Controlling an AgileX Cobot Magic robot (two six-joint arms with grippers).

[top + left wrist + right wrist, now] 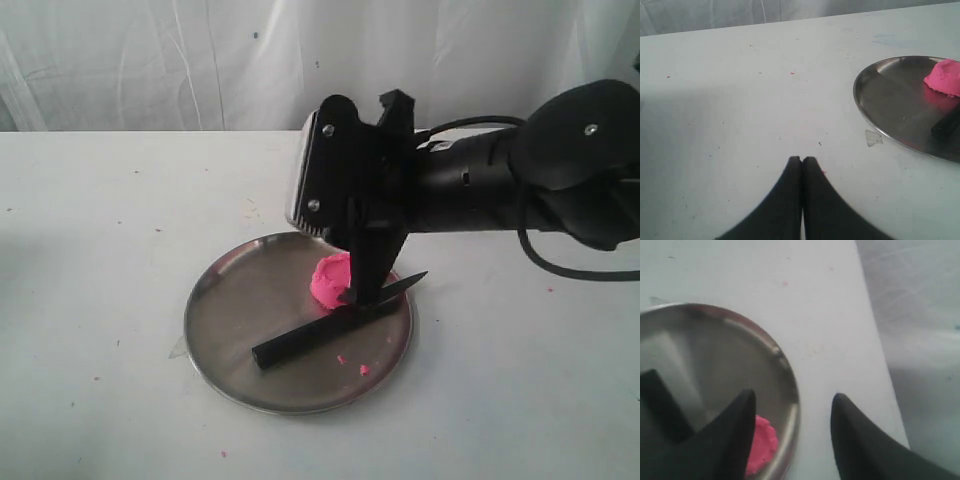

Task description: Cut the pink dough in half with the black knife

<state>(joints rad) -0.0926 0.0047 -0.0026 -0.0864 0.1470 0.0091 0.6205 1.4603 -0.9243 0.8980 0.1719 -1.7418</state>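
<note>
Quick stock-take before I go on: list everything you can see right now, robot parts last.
plate: one, silver, mid-table
pink dough: one lump, bright pink, on the plate
black knife: one, black, lying across the plate beside the dough
crumbs: few, pink, on the plate by the knife
scrap: one, translucent, table, at plate's edge
table: one, white
backdrop: one, white, behind table
right gripper: one, black, open above knife
left gripper: one, black, shut above the table, off the plate
</note>
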